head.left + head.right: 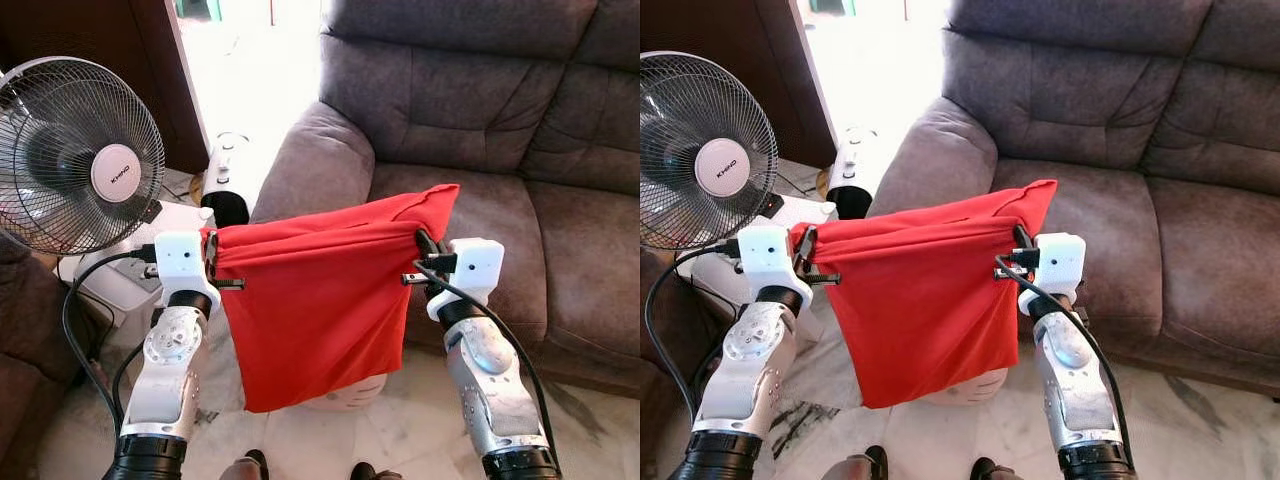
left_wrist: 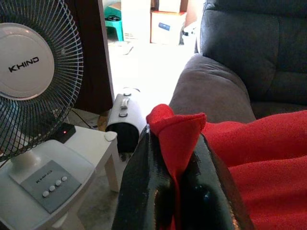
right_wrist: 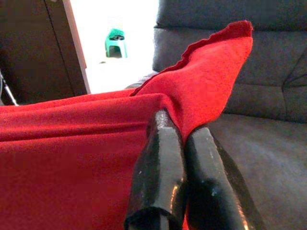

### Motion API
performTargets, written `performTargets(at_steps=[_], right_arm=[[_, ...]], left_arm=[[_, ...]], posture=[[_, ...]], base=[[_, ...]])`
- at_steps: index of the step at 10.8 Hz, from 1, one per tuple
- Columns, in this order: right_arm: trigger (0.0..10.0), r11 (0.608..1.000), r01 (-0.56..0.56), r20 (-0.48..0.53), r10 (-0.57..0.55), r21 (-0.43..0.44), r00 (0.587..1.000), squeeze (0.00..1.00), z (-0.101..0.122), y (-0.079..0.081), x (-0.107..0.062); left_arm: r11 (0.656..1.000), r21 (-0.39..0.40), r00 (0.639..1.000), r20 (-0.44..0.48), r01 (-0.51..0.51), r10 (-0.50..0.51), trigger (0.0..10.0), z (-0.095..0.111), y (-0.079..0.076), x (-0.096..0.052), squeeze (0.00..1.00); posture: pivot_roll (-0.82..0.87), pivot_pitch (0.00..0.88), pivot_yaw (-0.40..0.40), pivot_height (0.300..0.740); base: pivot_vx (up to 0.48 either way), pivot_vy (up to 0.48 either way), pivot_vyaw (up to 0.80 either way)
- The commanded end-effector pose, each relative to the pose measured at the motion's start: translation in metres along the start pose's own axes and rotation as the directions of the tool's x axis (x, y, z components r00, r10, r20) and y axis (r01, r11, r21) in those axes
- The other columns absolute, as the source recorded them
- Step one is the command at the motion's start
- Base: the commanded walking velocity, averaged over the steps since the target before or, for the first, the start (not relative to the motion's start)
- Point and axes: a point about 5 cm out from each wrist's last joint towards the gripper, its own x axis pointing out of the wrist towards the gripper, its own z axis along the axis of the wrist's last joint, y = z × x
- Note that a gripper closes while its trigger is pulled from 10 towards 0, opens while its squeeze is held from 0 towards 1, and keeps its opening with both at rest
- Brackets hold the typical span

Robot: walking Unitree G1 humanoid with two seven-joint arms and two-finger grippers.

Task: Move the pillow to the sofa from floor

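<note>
- Red pillow (image 1: pixel 320 300) lifted off the floor, hanging at centre frame, stretched flat between both arms and drooping like a loose cover.
- Left gripper (image 1: pixel 212 262) clamped on the pillow's upper left corner; in the left wrist view, black fingers (image 2: pixel 139 191) pinched tight with red cloth bunched between them.
- Right gripper (image 1: pixel 428 250) clenched on the upper right corner; in the right wrist view, fingers (image 3: pixel 160 172) pressed together over a fold, a pointed flap standing up above.
- Probably held by two top corners to keep the limp fabric spread and clear of the floor while carried toward the seat.
- Grey-brown sofa (image 1: pixel 520 170) across the upper right of the frame, seat cushion just behind the pillow's right edge, armrest (image 1: pixel 310 165) behind its top at centre.
- Armrest likely the main obstacle: pillow needing to go right of it to land on the seat.
- Standing fan (image 1: pixel 75 150) at upper left on a white side table (image 1: pixel 125 285), near the left arm; cable (image 1: pixel 75 310) looping beside that arm, a snag risk.
- Small white appliance (image 1: pixel 225 175) on the floor beyond the table, at upper centre-left.
- Pale rounded object (image 1: pixel 350 392) on the marble floor beneath the pillow's lower edge, identity unclear.
</note>
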Motion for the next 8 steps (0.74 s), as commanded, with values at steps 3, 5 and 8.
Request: performTargets(at_steps=[3, 5, 8], right_arm=[[10.0, 0.994, 0.105, 0.087, -0.108, 0.036, 0.99, 0.0, 0.0171, -0.0192, 0.0057], [10.0, 0.993, 0.114, 0.083, -0.117, 0.041, 0.99, 0.0, 0.0172, -0.0212, 0.0059], [10.0, 0.994, 0.103, 0.093, -0.106, 0.042, 0.99, 0.0, 0.0193, -0.0196, 0.0068]], left_arm=[[0.997, 0.007, 0.994, 0.079, -0.082, 0.082, 10.0, 0.0143, 0.0188, 0.0052, 0.0], [0.997, 0.0, 0.993, 0.081, -0.083, 0.083, 10.0, 0.0151, 0.0194, 0.0051, 0.0], [0.997, -0.005, 0.994, 0.08, -0.078, 0.079, 10.0, 0.0141, 0.0184, 0.0042, 0.0]], posture=[[0.08, 0.111, -0.014, 0.74], [0.08, 0.115, -0.015, 0.74], [0.08, 0.118, -0.019, 0.74]], base=[[0.0, -0.28, 0.0], [0.0, -0.266, 0.0], [0.0, -0.266, 0.0]])
